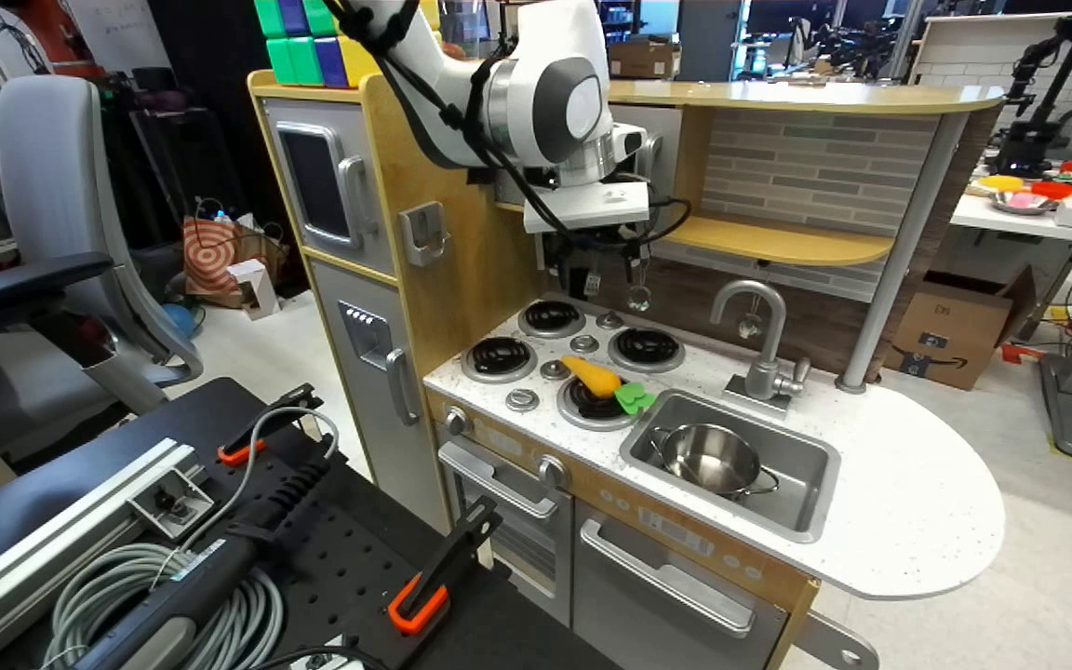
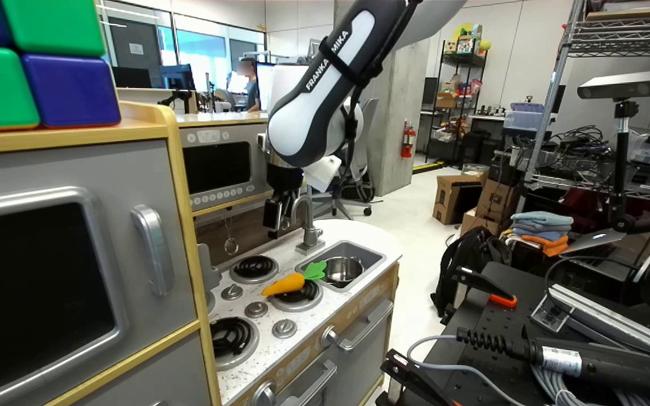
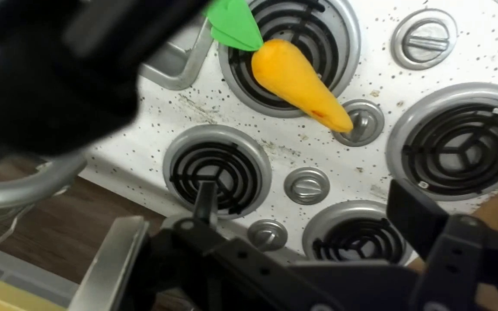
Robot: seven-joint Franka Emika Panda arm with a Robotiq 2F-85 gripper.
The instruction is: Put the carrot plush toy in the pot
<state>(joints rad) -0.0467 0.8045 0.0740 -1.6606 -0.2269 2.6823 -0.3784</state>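
Hovering empty, gripper (image 3: 306, 196) has jaws apart. Nothing done yet: carrot plush toy (image 1: 592, 376) lies across a burner (image 1: 590, 409), pot (image 1: 711, 459) sits in sink (image 1: 804, 479); pick, carry, drop remain.

Arm (image 1: 522, 102): white, rounded casing; dark grey joint cap (image 1: 545, 112) with pale disc (image 1: 582, 107), silver band (image 1: 499, 102) at its nine o'clock, white box (image 1: 610, 200) at its six o'clock, black cables (image 1: 477, 116) lashed with black straps (image 2: 339, 59). In an exterior view, dark-edged white panel (image 2: 361, 25), lettering (image 2: 318, 75) "FRANKA" and, past a strap, "MIKA", at one o'clock from the rounded end (image 2: 294, 132). Gripper (image 3: 303, 194), in the wrist view: black fingers (image 3: 415, 218); black links (image 3: 253, 263) with grey pivot heads (image 3: 187, 224) and paired small holes (image 3: 242, 255).
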